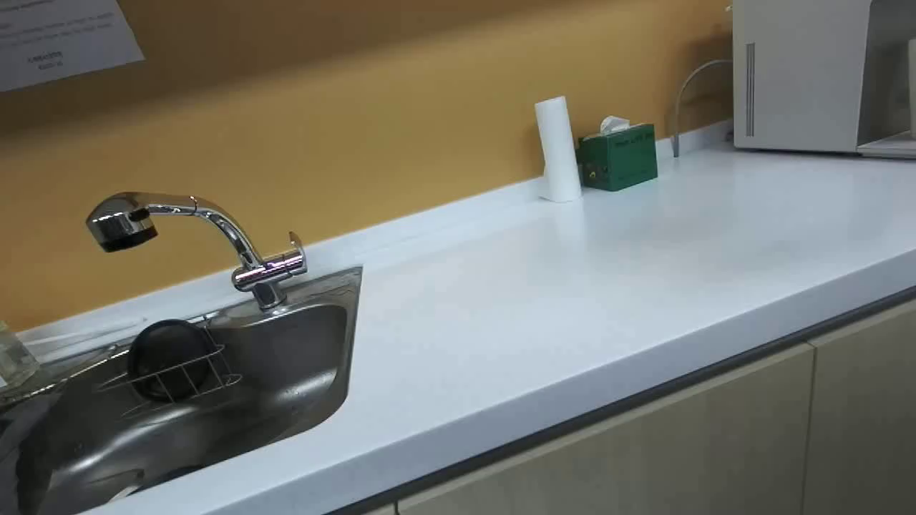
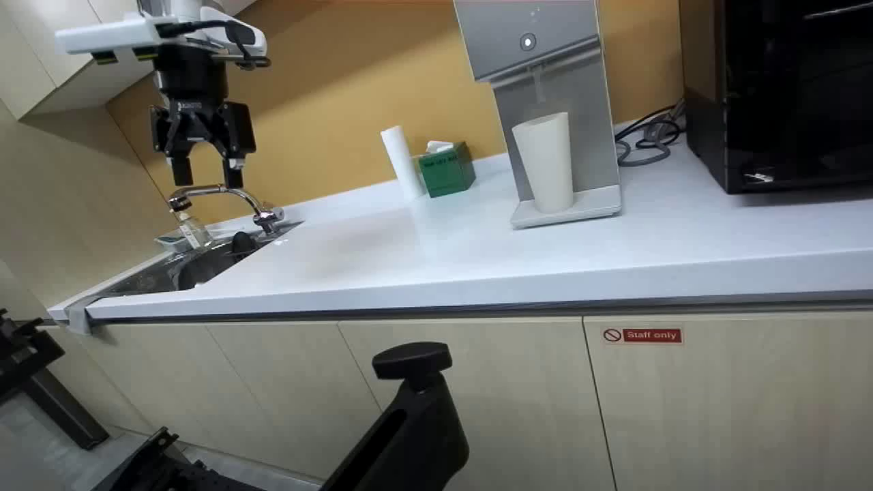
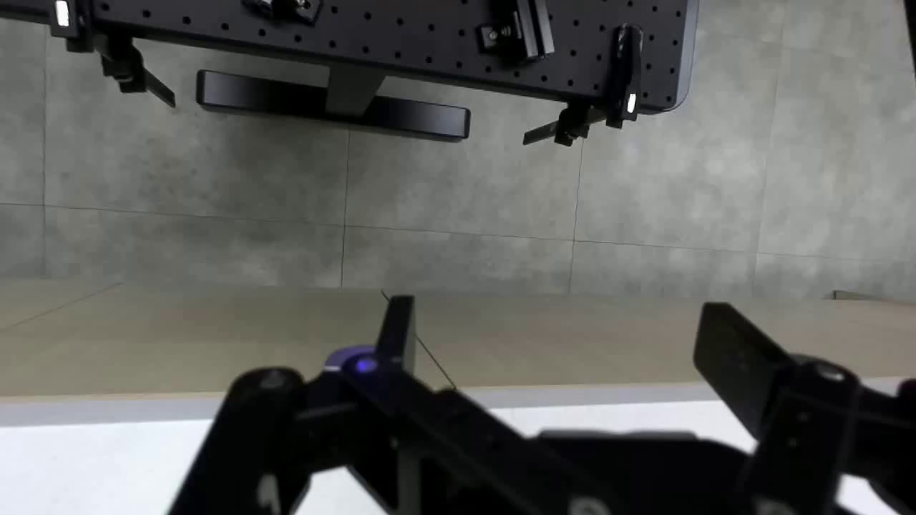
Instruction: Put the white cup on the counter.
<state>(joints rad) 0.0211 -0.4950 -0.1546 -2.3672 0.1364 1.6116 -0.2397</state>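
Note:
The white cup [image 2: 545, 164] is plain and tapered. It stands upright on the drip tray of a grey water dispenser, under its spout. In an exterior view only a sliver of the cup [image 1: 912, 89] shows at the right edge. The counter [image 1: 572, 286] is a long white worktop, also seen in an exterior view [image 2: 354, 252] and along the bottom of the wrist view [image 3: 107, 465]. My gripper [image 2: 207, 176] is open and empty, pointing down high above the sink end of the counter, far from the cup. In the wrist view its fingers [image 3: 562, 336] are wide apart.
The dispenser [image 2: 576, 123] stands between a green tissue box [image 2: 447, 170] and a black appliance [image 2: 791, 95]. A slim white cylinder [image 2: 402, 162] stands by the box. A steel sink [image 1: 286, 386] with a chrome tap [image 1: 236, 236] holds a black item in a rack.

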